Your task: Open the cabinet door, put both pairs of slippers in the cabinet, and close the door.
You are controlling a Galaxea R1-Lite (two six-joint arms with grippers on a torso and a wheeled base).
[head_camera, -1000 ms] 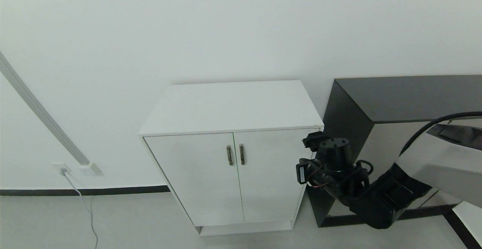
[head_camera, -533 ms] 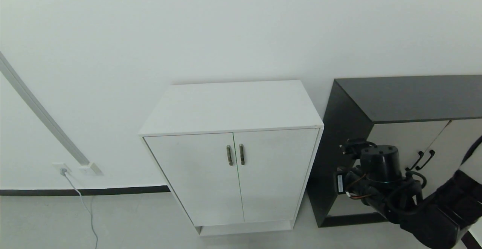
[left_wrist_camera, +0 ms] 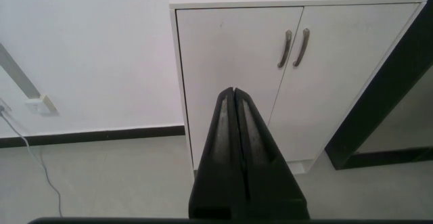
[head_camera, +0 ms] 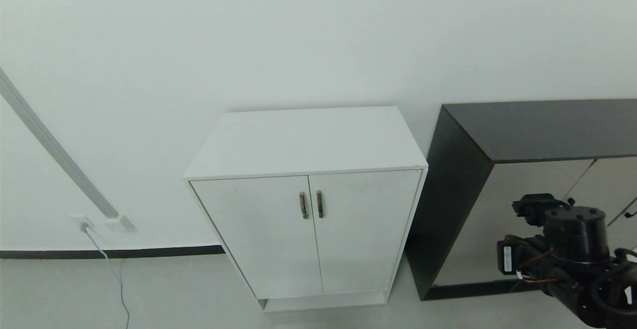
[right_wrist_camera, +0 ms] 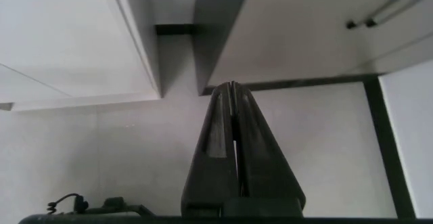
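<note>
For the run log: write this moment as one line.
white cabinet: shut | left gripper: shut, empty | right gripper: shut, empty, before dark cabinet

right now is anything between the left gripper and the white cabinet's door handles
Nothing visible does. The left gripper, shut, points at the white cabinet with open space between them, and both handles are uncovered.

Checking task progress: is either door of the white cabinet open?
No, both cabinet doors sit flush and shut, handles side by side.
</note>
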